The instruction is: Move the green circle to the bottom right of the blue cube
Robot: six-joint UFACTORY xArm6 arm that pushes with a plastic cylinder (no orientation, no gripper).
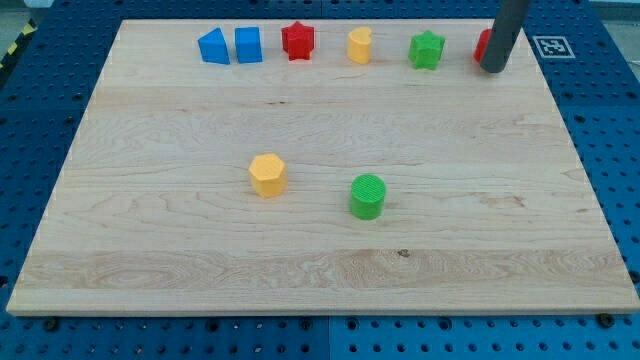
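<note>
A pale wooden board (320,270) is seen laid on a blue pegboard bench (40,110). No pincer is fitted; nothing is held by the dark rod, and my tip (493,70) is set at the view's top right, just beside a half-hidden red block (482,44). The green circle (368,196) is placed near the middle, right of a yellow hexagon (268,175), well apart from the blue cube (248,45) in the top row.

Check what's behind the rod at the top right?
A red block sits behind my tip; only its left edge shows. The rod covers the rest, so its shape can't be told.
</note>
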